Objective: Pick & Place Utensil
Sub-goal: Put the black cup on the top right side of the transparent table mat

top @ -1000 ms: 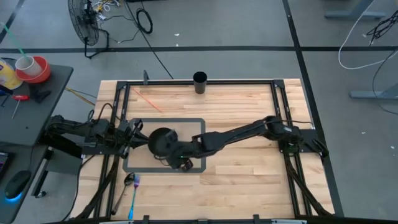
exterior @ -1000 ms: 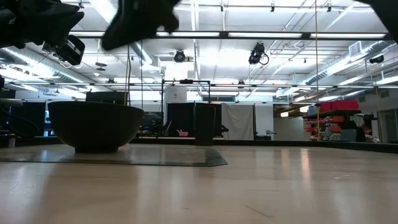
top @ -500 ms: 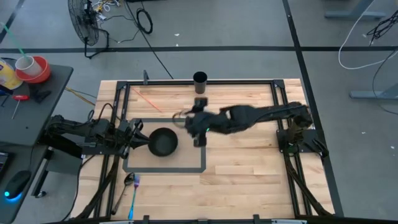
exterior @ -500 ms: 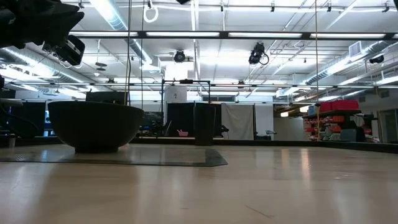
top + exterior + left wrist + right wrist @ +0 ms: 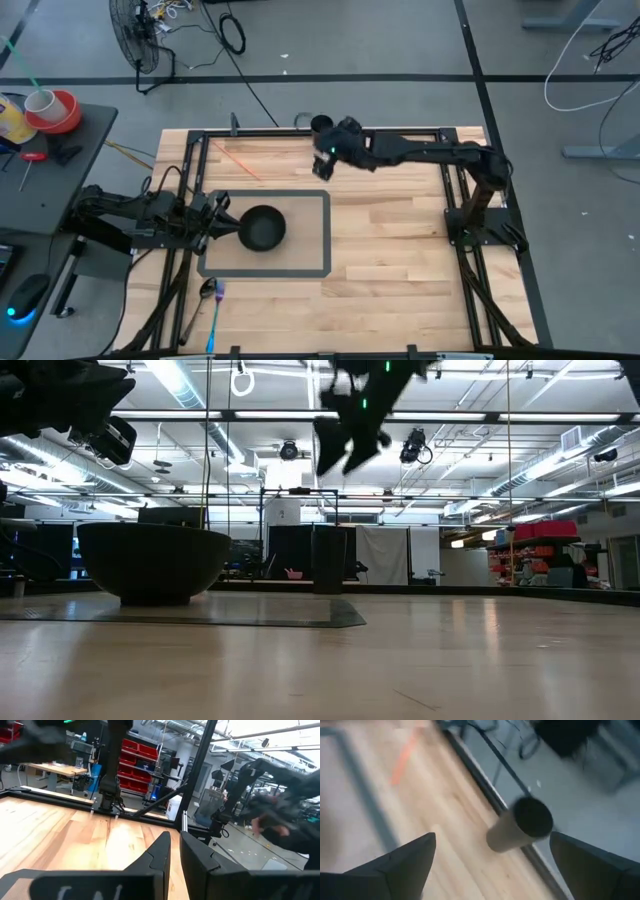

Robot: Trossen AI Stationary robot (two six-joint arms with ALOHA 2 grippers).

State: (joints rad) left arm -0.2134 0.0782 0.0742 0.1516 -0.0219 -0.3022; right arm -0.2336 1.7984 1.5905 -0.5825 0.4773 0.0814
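Observation:
A metal spoon and a purple-handled utensil lie flat on the wood near the table's near left corner, and no gripper touches them. A black bowl stands on a grey-outlined mat. A black cup stands upright at the far edge. My right gripper hovers high just short of the cup, open and empty. My left gripper waits shut beside the bowl's left side.
A black frame runs around the table's edges. An orange tape strip lies on the wood toward the far left. Bare wood spreads to the right of the mat. A side table with a red cup stands off the left.
My right gripper has swung from well above the mat beside the bowl toward the far edge, rising as it went, and now hangs high near the black cup. The bowl, the spoon and the purple-handled utensil have stayed where they were.

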